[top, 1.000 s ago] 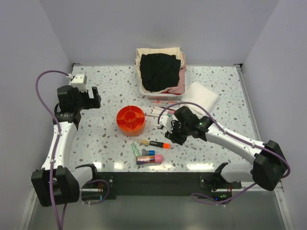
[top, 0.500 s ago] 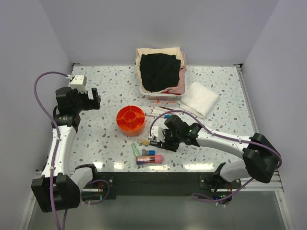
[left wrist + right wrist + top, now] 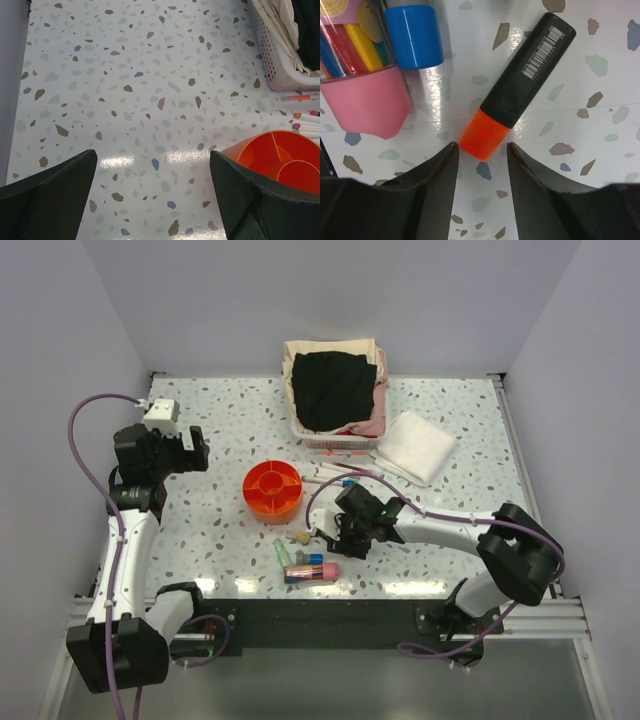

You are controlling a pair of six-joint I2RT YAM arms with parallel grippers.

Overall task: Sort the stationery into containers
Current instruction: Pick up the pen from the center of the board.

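One orange tray, one black-and-orange marker.

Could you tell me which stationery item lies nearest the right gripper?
The black-and-orange marker: its orange end sits between the right gripper's open fingertips; the pink-capped tube and blue cap lie aside.

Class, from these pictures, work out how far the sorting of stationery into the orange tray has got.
Done: nothing; the round orange divided plastic tray looks empty. In hand: the right gripper, open, straddles the cap of the black-and-orange marker, not gripping. Remaining: that marker, the thin white pens, green tube, pink-capped tube; left gripper open, empty.
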